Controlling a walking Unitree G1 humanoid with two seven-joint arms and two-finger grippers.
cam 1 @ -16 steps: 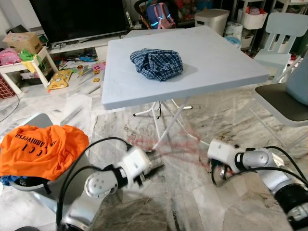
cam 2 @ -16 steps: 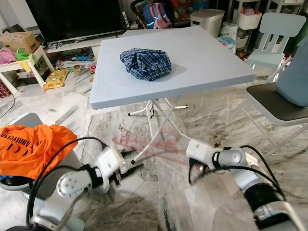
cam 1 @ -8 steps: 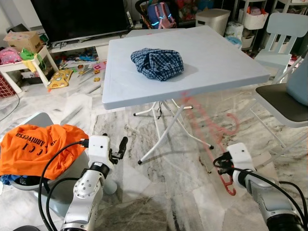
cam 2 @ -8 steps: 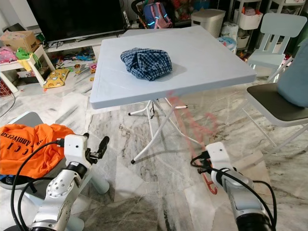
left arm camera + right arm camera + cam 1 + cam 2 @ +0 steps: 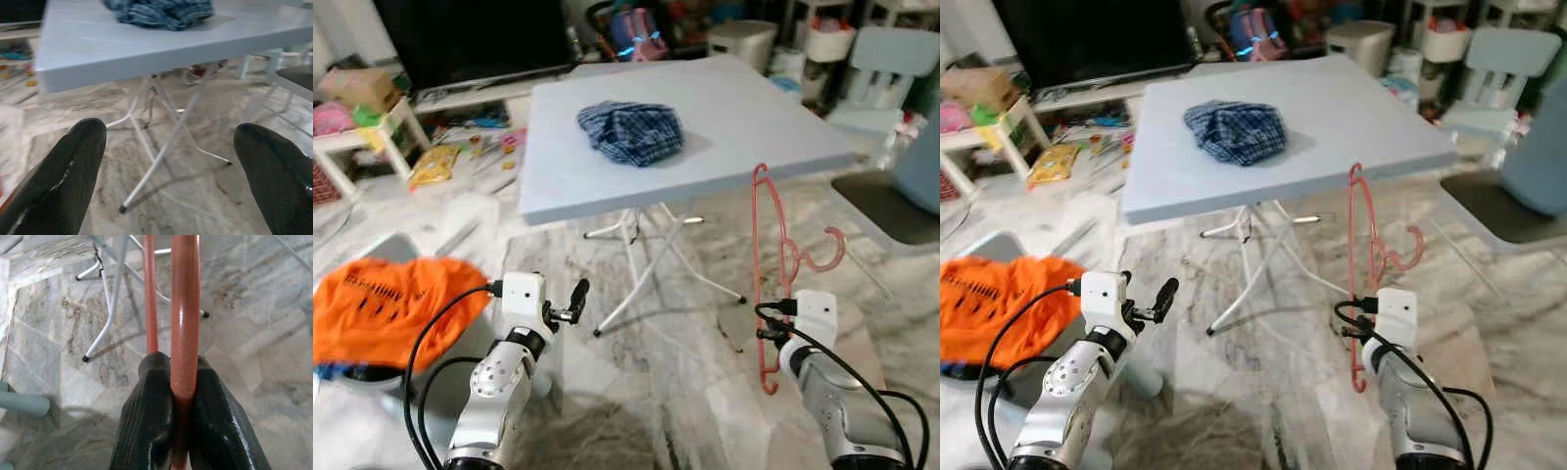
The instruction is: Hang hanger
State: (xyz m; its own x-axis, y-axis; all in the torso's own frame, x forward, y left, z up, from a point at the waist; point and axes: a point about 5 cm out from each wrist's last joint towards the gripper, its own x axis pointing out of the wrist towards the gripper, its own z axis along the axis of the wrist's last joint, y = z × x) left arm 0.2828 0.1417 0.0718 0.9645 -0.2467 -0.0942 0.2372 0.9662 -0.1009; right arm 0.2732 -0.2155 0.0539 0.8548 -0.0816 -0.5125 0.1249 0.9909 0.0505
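- An orange shirt lies heaped at far left.
- The left claw hovers empty, fingers spread wide.
- One blue table carries one crumpled plaid garment.
- The right claw pinches one pink hanger, held upright beside the table edge (no rail is in sight).
- Judged from this, the hanger is lifted; hanging it remains.

The right gripper is clamped on a hanger held upright — just before the folding table. On that table lies a crumpled shirt, beyond the spread-fingered left gripper — a T-shirt to its left.
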